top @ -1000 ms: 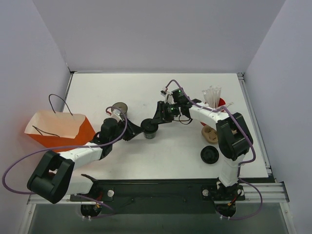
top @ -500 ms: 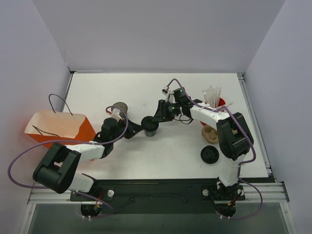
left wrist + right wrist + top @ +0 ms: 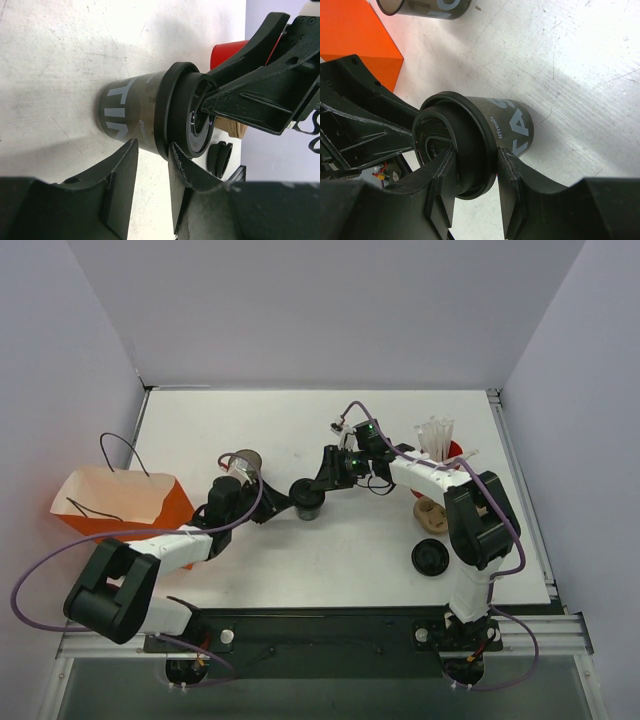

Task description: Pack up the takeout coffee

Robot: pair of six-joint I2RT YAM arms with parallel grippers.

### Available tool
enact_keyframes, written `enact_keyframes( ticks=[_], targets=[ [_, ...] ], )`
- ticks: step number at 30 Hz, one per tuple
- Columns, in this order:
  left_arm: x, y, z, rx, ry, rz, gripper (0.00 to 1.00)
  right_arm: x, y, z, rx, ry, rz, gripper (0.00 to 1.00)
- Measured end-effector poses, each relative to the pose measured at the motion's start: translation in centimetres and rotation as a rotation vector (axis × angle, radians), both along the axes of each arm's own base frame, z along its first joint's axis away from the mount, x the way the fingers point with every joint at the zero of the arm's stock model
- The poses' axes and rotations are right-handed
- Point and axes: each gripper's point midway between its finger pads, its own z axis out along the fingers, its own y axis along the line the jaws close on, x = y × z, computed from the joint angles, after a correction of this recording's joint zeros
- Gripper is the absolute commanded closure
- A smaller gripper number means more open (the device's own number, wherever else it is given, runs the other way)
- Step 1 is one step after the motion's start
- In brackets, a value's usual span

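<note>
Subject item: the takeout coffee stands upright on the table, near its middle, with its black lid seated on top. It sits between the two arms, which approach it from opposite sides.

Right gripper: clamped on the takeout coffee. The right wrist view shows its two fingers pinching the lid's rim at one side, with the cup body extending beyond them toward the table surface.

Left gripper: jaws apart and holding nothing. In the left wrist view its fingers stop at the near edge of the cup. One fingertip lies just beside the lid rim; whether it touches cannot be determined. The gap between the fingers looks narrower than the lid.

Other items noted:
- An orange paper bag lies at the left edge of the table, well apart from the coffee.
- A lidless cup stands behind the left arm, near the coffee.
- A loose black lid lies flat on the right side, near the front edge.
- A red cup holding white sticks stands at the right rear.
</note>
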Motion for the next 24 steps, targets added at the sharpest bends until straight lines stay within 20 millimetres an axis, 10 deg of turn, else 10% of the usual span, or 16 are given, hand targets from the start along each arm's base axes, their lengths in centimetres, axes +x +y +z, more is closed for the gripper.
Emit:
enact_keyframes(
  ticks=[17,24],
  targets=[
    [1.0,-0.2,0.1,0.026,-0.029,-0.155,0.61,0.1,-0.2,0.0,-0.016,-0.001,-0.010,0.75],
    [1.6,-0.2,0.2,0.048,-0.034,-0.166,0.80,0.2,-0.3,0.0,-0.018,-0.004,-0.010,0.75]
  ],
)
